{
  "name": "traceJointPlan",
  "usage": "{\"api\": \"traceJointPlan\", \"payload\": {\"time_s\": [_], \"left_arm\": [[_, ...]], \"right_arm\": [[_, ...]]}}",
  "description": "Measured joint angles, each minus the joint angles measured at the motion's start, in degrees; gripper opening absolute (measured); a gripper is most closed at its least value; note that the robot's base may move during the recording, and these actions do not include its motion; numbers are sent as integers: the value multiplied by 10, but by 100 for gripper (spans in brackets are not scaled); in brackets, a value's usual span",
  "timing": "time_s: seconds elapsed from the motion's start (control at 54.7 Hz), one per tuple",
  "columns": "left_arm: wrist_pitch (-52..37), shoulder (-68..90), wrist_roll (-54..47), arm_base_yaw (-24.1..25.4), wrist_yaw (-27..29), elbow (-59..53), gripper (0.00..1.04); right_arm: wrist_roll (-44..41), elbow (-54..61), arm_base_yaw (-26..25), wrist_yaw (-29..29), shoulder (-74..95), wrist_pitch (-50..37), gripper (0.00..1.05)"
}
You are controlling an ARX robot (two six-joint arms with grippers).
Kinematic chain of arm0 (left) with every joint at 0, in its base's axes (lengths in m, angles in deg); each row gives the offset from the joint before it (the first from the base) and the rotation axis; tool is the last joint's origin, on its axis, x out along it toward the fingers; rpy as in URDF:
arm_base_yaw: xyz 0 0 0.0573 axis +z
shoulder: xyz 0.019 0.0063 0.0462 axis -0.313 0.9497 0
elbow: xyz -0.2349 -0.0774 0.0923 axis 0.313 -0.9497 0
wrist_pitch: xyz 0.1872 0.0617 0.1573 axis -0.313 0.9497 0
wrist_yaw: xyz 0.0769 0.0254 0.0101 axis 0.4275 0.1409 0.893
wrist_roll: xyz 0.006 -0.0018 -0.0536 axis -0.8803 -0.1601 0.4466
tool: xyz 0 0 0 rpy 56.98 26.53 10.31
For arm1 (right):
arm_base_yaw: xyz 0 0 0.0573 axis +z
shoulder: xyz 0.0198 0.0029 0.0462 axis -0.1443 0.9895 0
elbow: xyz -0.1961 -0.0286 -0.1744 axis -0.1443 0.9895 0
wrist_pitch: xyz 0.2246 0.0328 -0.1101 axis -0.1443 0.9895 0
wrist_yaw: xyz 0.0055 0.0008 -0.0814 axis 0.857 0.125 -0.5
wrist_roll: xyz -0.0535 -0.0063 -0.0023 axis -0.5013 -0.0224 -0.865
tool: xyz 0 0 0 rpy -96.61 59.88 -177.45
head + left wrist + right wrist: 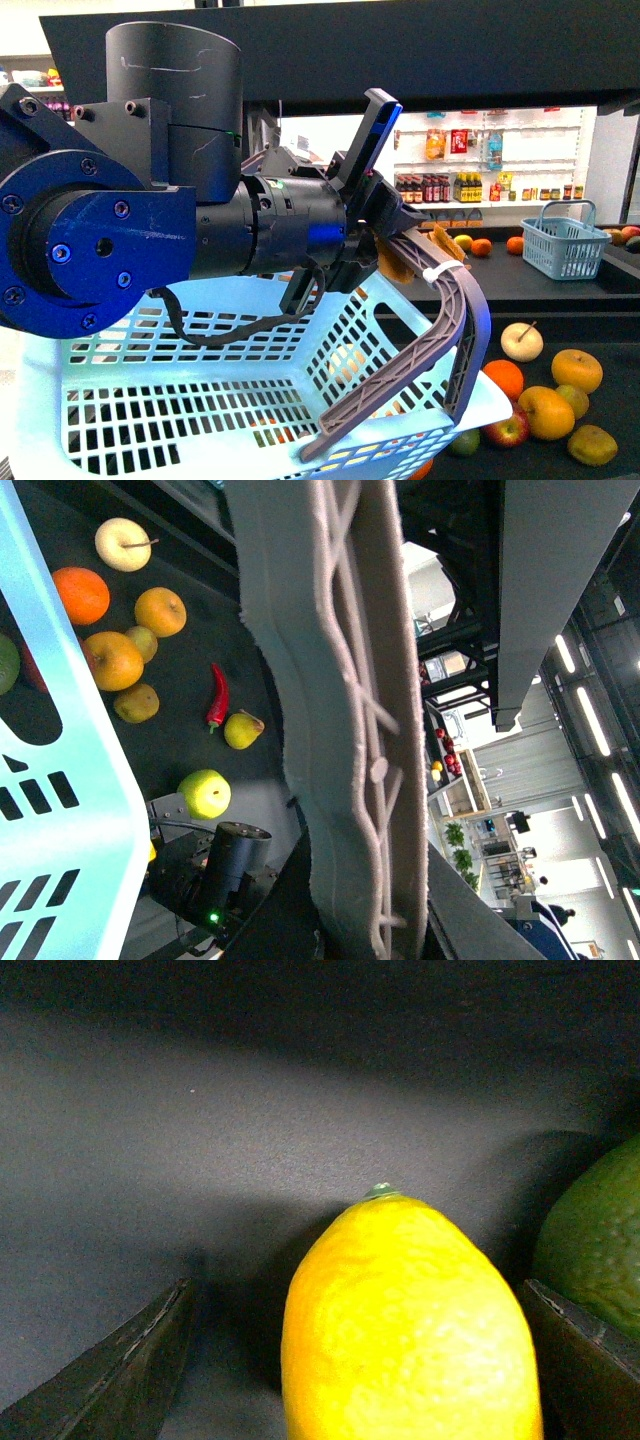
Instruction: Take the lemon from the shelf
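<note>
The lemon fills the lower middle of the right wrist view. It lies on the dark floor of the shelf, its small greenish tip at the far end, so its long axis runs straight away from the camera and in line with the reach of the right gripper. That gripper is spread, with the lemon already between its two dark fingers. The fruit sits off centre, though. A clear gap of bare shelf shows on the lower-left side of the frame, while at the lower right the lemon's flank is against or just beside the other finger; I cannot tell if they touch. A dark green fruit lies just beyond that finger at the right edge, close to the lemon. Because the jaws face the lemon's narrow width, the closing squeeze should, in my judgement, catch it across the short axis, with the nearer finger meeting it first and perhaps nudging it sideways. The right arm is plainly the nearer one. In the front view the left gripper is at centre frame, at the grey handle of a pale blue basket; whether it pinches or merely hooks the handle I cannot tell. Loose fruit lies at the lower right.
</note>
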Motion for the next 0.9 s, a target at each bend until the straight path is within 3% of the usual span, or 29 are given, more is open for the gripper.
{"api": "traceJointPlan", "payload": {"time_s": [0.073,0.366,0.622,0.896], "left_arm": [[0,0,0,0,0,0,11],[0,0,0,0,0,0,11],[0,0,0,0,0,0,11],[0,0,0,0,0,0,11]], "right_arm": [[0,-2,1,0,1,6,93],[0,2,-4,0,0,17,54],[15,33,-14,0,-49,23,51],[73,79,-17,42,-193,32,50]]}}
